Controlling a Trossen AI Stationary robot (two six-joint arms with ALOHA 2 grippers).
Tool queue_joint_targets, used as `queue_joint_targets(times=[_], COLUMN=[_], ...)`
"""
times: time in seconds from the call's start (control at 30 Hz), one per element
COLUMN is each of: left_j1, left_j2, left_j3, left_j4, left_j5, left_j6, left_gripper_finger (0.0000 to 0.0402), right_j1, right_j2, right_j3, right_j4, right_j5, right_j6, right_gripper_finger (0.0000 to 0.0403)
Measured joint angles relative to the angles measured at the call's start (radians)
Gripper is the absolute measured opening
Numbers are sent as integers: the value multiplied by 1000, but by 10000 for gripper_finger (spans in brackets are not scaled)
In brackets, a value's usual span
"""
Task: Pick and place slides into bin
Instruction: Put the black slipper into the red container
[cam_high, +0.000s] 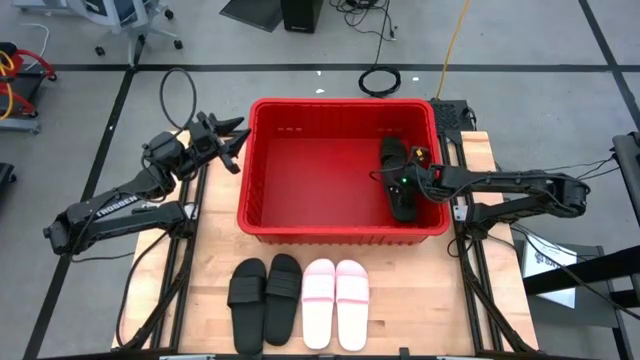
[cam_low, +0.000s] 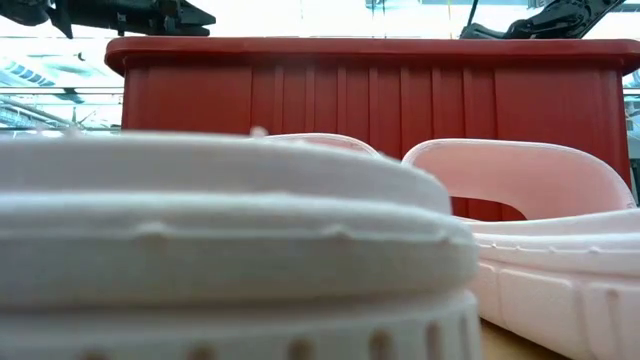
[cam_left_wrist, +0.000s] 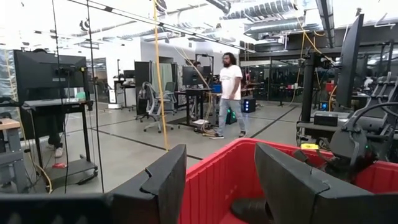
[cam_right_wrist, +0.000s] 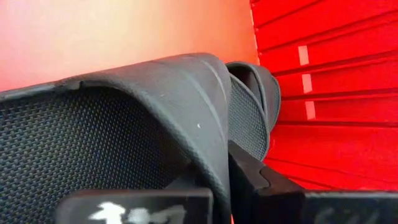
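A black slide (cam_high: 400, 183) sits inside the bin (cam_high: 262, 215) near its 3 o'clock wall, the right gripper (cam_high: 412, 180) clamped on its strap, beside a second black slide (cam_right_wrist: 258, 106). If the gripper lets go askew, the slide may lean on the wall. Two black slides (cam_high: 265, 298) and two pink slides (cam_high: 335, 302) wait on the table (cam_high: 420, 300) at 6 o'clock. The left gripper (cam_high: 232, 140), spread open with nothing in it, hovers at 9 o'clock.
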Motion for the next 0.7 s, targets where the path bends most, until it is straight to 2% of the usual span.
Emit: queue_joint_targets(times=[0.2, 0.47, 0.7], left_j1=[0, 0, 0], left_j2=[0, 0, 0], left_j3=[0, 0, 0], left_j4=[1, 1, 1], left_j5=[0, 0, 0], left_j6=[0, 0, 0], left_gripper_finger=[198, 198, 198], right_j1=[0, 1, 1], right_j2=[0, 0, 0], right_j3=[0, 0, 0], right_j4=[-21, -25, -41], right_j5=[-24, -31, -130], right_j6=[10, 13, 30], right_gripper_finger=[45, 116, 184])
